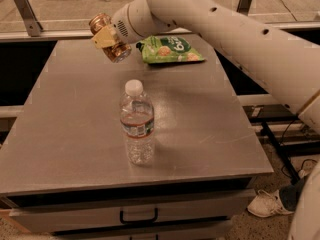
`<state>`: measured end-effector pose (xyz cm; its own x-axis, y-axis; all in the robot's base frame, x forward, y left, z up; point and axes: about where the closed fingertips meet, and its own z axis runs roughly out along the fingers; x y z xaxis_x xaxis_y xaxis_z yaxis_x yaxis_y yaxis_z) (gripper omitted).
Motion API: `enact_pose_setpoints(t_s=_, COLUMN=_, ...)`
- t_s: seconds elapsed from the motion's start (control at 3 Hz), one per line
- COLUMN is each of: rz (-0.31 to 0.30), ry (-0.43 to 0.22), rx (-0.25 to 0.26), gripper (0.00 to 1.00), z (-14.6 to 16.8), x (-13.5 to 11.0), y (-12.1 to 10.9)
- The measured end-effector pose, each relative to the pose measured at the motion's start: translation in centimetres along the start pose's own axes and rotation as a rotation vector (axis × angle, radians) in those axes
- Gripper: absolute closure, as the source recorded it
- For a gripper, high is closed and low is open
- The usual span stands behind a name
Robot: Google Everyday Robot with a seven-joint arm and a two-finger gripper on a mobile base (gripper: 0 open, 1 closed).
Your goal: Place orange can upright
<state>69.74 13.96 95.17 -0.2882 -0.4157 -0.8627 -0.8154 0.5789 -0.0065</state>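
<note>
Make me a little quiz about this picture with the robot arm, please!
1. True or false: the small shiny orange-copper metal can stands upright on the grey flat-topped table.
2. Which thing lies flat near the table's far edge? A) a green snack bag B) a red cup C) a blue book
3. Fill in: the robot's gripper, above the table's far left part, is shut on the ____.

Key: 1. False: the can is tilted in the gripper. 2. A. 3. can.
</note>
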Motion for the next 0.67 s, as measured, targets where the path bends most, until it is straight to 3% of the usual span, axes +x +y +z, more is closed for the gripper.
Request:
enact_pose_setpoints(t_s=0.33, rz=0.001, ry=0.004, rx=-0.011, gripper=1.0, z=0.3, x=0.1, y=0.0)
enact_pose_setpoints(t_s=0.67, rz=0.018, ry=-0.03, rx=-0.055, gripper=1.0, z=-1.2, x=0.9, y=-1.7)
